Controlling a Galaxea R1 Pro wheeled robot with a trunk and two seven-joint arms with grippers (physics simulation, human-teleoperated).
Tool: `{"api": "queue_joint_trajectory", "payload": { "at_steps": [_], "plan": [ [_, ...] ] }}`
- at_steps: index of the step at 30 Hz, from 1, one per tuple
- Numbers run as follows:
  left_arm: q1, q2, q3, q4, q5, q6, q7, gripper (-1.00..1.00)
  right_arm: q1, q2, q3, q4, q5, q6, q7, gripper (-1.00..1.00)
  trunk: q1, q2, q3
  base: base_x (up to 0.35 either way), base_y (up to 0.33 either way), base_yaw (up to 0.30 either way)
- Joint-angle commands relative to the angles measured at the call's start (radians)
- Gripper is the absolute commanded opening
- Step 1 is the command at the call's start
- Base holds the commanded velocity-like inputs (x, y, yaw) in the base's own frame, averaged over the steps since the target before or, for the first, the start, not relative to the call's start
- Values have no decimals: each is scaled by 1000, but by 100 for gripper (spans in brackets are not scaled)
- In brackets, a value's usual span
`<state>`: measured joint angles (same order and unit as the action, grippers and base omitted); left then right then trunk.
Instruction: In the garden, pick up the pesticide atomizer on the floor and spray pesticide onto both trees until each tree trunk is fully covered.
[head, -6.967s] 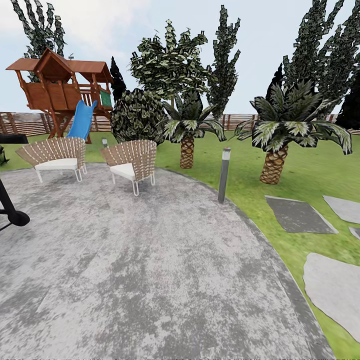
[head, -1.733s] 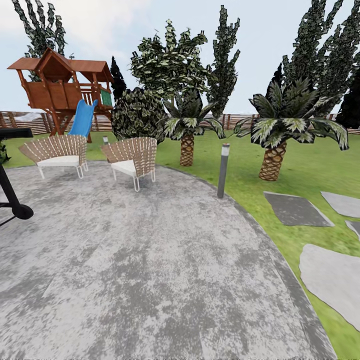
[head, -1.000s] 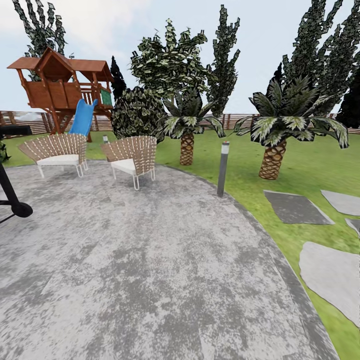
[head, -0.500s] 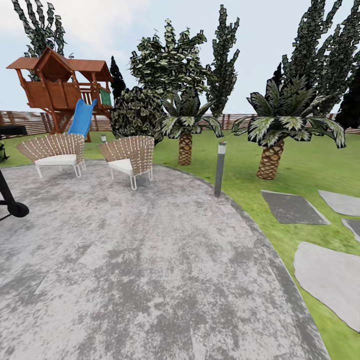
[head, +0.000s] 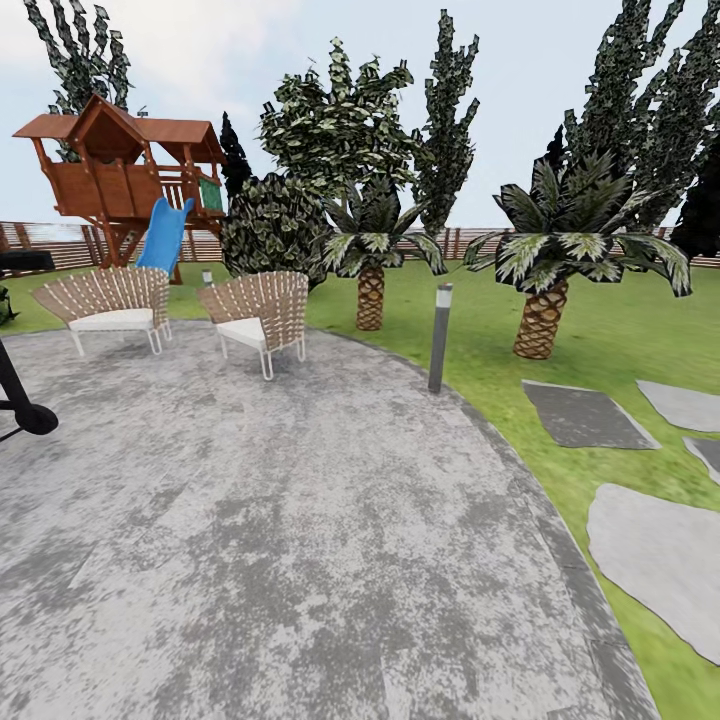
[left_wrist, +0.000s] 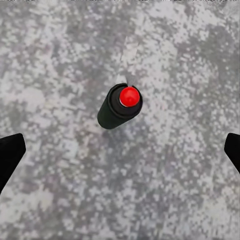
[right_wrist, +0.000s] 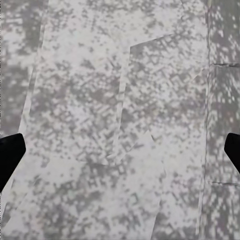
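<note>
The pesticide atomizer is in view, and so are palm trees and their trunks. The head view looks over a grey stone patio (head: 300, 520) towards the garden lawn (head: 480, 330) and its brown slat fence (head: 470, 242). My left gripper (left_wrist: 120, 152) hangs open above the patio, its black fingertips (left_wrist: 10, 155) far apart at the picture's edges. Below it stands the atomizer, a black cylinder with a red cap (left_wrist: 120, 106). My right gripper (right_wrist: 120, 152) is open too, over bare paving, with nothing between its fingertips (right_wrist: 10, 152).
Two wicker chairs (head: 255, 315) stand at the patio's far left. A grey lamp post (head: 438, 338) marks its edge. Two short palms (head: 540, 315) grow on the lawn, with stepping stones (head: 650, 555) at right. A wooden playhouse with a blue slide (head: 165, 235) stands far left, a black stand (head: 25, 412) nearer.
Across the earlier frames the whole head picture has drifted slightly left and up, so the camera has moved. Over the last half second nothing visibly changes.
</note>
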<state>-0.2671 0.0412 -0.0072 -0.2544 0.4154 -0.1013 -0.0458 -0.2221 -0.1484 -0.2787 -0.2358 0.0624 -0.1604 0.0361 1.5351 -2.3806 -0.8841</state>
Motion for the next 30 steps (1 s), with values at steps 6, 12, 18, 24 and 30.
{"api": "queue_joint_trajectory", "payload": {
  "at_steps": [6, 12, 18, 24, 30],
  "plan": [
    [0, 0, -1, 1, 8, -5, -5, 100, 0, 0, -8, 1, 5, -4, 4, 100, 23, -42, -20, 0, 0, 0],
    [0, 0, -1, 2, 8, -6, -5, 100, 0, 1, -8, 1, 3, -4, 4, 100, 46, -84, -39, 0, 0, 0],
    [0, 0, -1, 3, 8, -6, -5, 100, 0, 1, -7, 1, 4, -4, 4, 100, 65, -120, -58, 0, 0, 0],
    [0, 0, -1, 4, 8, -6, -5, 100, 0, 1, -7, 1, 5, -5, 4, 100, 68, -121, -81, 0, 0, 0],
    [-1, -1, -1, 4, 8, -6, -5, 100, 0, 1, -7, 1, 5, -5, 4, 100, 70, -122, -101, 0, 0, 0]
  ]
}}
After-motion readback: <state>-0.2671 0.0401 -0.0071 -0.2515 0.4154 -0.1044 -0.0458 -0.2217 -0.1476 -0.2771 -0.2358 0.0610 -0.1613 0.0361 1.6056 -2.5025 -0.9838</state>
